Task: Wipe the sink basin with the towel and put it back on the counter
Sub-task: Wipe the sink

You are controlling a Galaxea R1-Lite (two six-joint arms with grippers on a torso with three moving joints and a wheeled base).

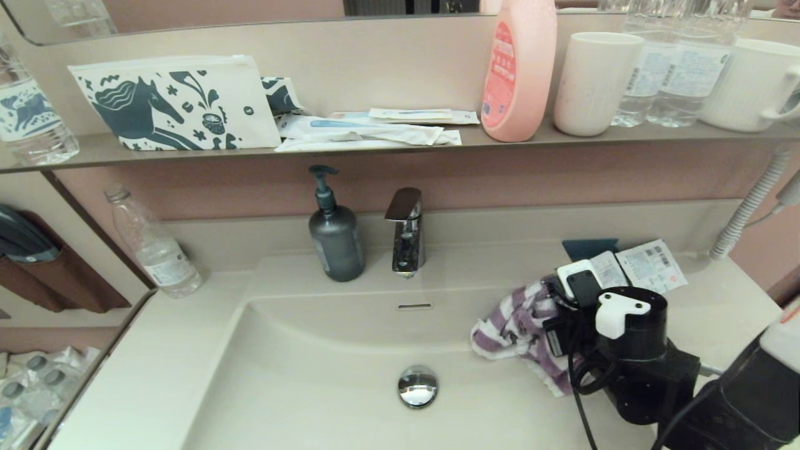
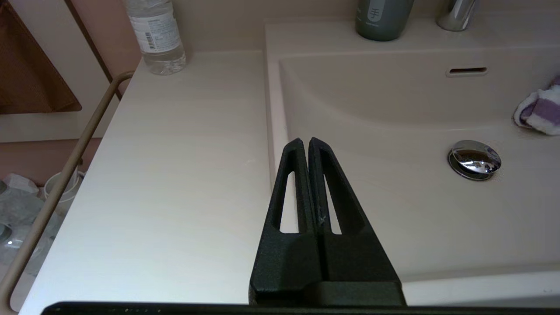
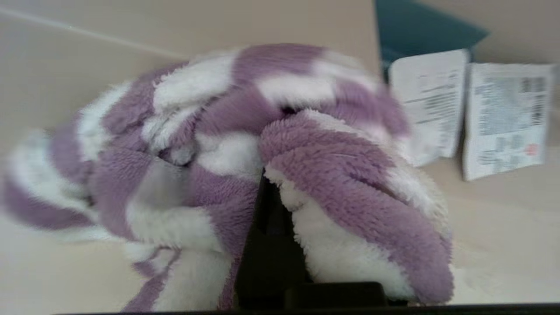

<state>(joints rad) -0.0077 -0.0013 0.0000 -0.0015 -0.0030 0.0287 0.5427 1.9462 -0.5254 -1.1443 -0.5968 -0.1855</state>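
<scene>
Right gripper [image 1: 550, 325], jaws clamped on the towel [image 1: 512, 325], sits at the basin's [image 1: 300, 375] right rim, right of frame. Step judged: carrying towel between basin and surface [image 1: 719, 312]. Next move calls for lowering and release there. Left gripper [image 2: 305, 146] idle, jaws closed empty.

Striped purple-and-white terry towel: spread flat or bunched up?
Bunched. The striped purple-and-white terry towel sits crumpled in folds around the right gripper, at the basin's right edge.
</scene>
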